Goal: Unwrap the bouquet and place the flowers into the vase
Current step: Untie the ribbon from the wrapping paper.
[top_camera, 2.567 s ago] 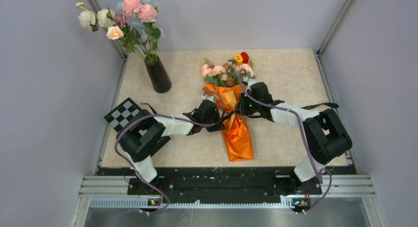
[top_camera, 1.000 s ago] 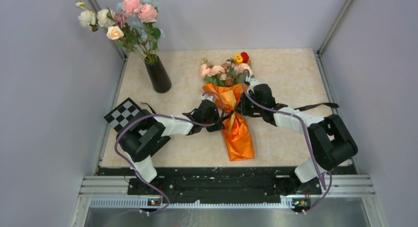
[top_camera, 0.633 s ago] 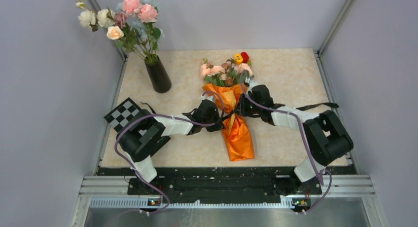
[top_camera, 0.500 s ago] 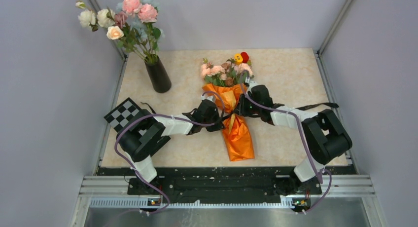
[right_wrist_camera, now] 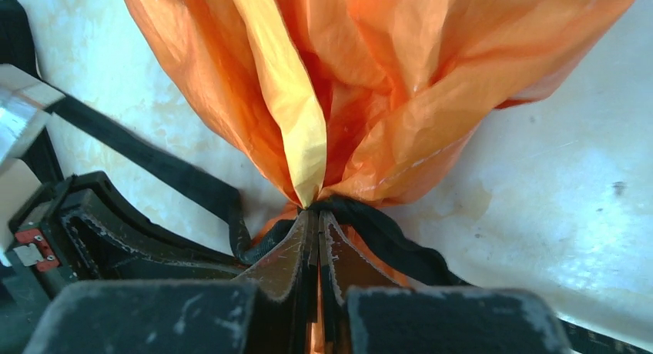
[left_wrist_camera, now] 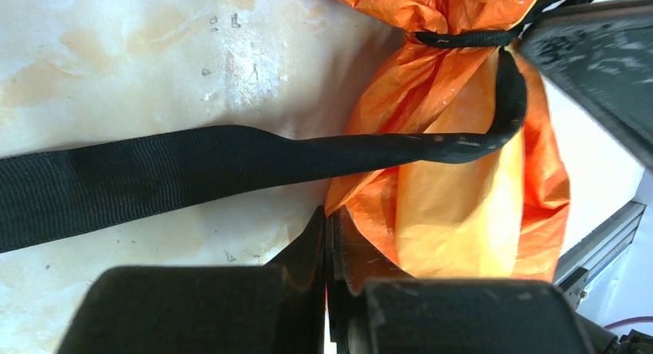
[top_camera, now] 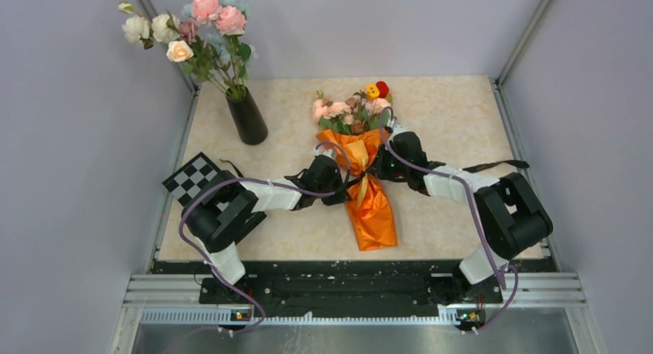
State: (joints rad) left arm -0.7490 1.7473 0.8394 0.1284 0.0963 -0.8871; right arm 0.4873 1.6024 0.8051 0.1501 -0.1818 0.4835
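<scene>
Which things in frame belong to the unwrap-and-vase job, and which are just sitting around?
Job: bouquet, its black ribbon, its pink, peach, yellow and red flowers, black vase, left gripper, shut on its paper, and right gripper, shut on its ribbon.

Just there: white-and-pink bunch in the vase.

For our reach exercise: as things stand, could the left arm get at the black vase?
Probably yes: the vase stands on its side with nothing between; but the left gripper, shut at the bouquet, must leave it first.
</scene>
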